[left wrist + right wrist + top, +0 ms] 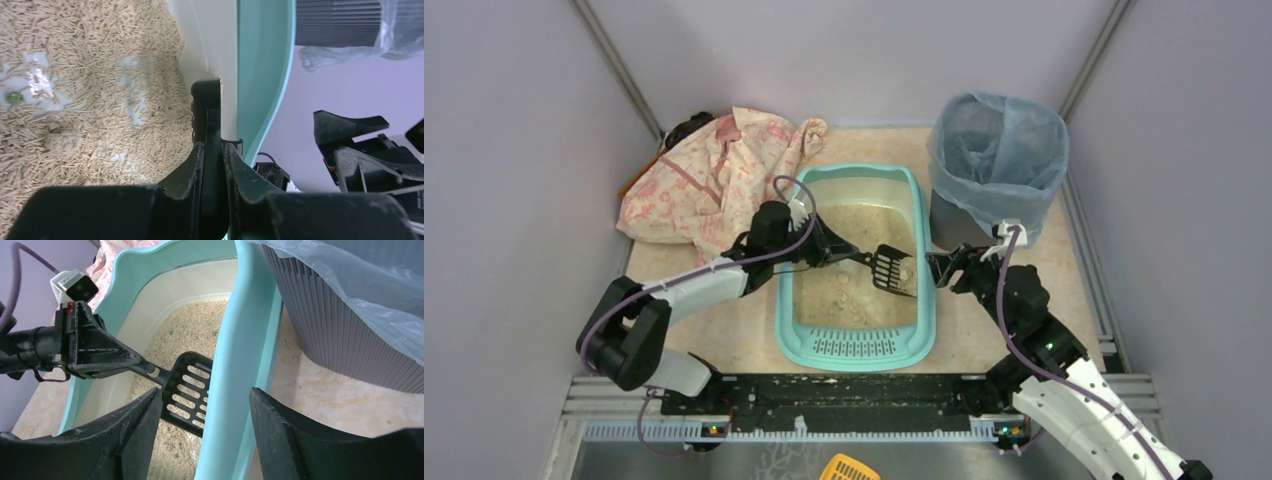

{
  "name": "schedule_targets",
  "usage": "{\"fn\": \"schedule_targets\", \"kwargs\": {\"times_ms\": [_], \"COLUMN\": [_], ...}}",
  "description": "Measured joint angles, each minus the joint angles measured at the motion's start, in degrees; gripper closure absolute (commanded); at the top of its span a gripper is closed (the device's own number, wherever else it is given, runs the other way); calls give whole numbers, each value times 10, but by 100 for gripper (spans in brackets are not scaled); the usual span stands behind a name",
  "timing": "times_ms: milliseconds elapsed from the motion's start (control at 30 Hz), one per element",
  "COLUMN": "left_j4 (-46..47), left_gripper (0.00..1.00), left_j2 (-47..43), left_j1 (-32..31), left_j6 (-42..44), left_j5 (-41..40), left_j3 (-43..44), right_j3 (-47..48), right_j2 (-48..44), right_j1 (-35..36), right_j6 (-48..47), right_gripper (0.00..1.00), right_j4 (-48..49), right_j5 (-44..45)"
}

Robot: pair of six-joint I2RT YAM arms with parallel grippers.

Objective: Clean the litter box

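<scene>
One pincer [205,392] seemingly astride litter box [246,335]

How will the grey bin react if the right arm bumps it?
Probably light: the grey bin looks like thin ribbed plastic, with nothing visible inside. It's tall for its base, so a high nudge may tip it. The loose blue bag would likely crumple or snag.

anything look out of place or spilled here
A crumpled pink cloth lies heaped beside the far left corner of the litter box, and a yellow slotted object sits cut off at the top view's bottom edge. No litter pile shows outside the box.
</scene>
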Motion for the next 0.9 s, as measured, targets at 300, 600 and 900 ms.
{"fn": "schedule_targets", "kwargs": {"times_ms": [300,600,900], "left_j4": [-1,-59,-75], "left_gripper": [100,100,100], "left_j2": [-64,-90,-196], "left_j1": [20,45,133], "left_j6": [0,21,27], "left_j5": [2,-4,26], "left_j3": [-1,-1,-30], "right_j3": [0,-11,-11], "right_j2": [0,1,1], "right_j1": [0,0,0], "right_j6": [0,3,4], "right_gripper": [35,35,35], "right_j4": [0,4,5], "right_j5": [0,-1,-1]}}
